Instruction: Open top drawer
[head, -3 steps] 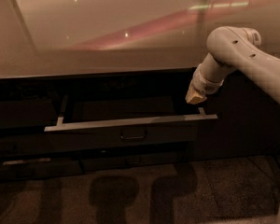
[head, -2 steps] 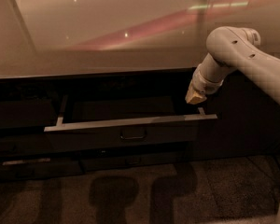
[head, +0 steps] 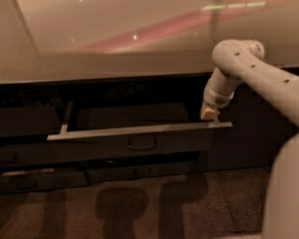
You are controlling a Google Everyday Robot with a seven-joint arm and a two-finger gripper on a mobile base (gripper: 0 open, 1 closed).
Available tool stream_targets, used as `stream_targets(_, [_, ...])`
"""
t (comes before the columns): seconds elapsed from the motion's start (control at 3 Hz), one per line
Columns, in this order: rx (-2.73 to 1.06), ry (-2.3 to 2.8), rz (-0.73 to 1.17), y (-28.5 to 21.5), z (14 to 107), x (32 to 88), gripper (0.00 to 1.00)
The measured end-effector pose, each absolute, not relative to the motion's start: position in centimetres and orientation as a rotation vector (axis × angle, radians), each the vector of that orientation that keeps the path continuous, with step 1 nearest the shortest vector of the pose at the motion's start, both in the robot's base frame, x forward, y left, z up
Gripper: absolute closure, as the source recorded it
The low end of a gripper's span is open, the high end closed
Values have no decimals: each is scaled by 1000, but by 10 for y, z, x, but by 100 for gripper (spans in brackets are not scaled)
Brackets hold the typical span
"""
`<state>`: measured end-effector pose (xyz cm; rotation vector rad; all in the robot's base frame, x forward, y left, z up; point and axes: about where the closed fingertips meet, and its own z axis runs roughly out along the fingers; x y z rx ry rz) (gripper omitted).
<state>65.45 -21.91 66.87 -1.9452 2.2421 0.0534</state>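
Dark grey everywhere down here, so the top drawer (head: 99, 146) is mostly being picked out by the pale strip (head: 139, 130) running along its upper edge.

Camera view, the only one being offered: the drawer is being shown pulled partway out from under the countertop (head: 114, 29). Its front is standing clear of the cabinet face, and the cavity behind it is being exposed from above. A light metal side edge (head: 66, 118) is being revealed on the left. The little loop handle (head: 142, 144) at the centre of the front isn't being gripped by anything.

The gripper (head: 210, 114) is being held at the drawer's right end, right at the top edge of the front, on the end of the pale arm (head: 259, 78) coming in from the right. Contact with the edge looks likely, but it can't be confirmed. Whether the gripper is open or closed can't be told either.

Progress-wise, the opening is being judged as largely done, since the drawer is clearly out. What's possibly left is drawing it further along its rails and then getting the arm clear. The shallower drawer (head: 139, 172) underneath isn't being touched.
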Motion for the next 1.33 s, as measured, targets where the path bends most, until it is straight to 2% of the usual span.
stream_targets(0.33, [-1965,2292,154,-227,628,651,100])
stream_targets(0.67, [-1965,2292,154,-224,628,652,100])
stream_targets(1.0, [-1966,2292,154,-224,628,652,81])
stream_targets(1.33, [-1969,2319,149,-224,624,650,58])
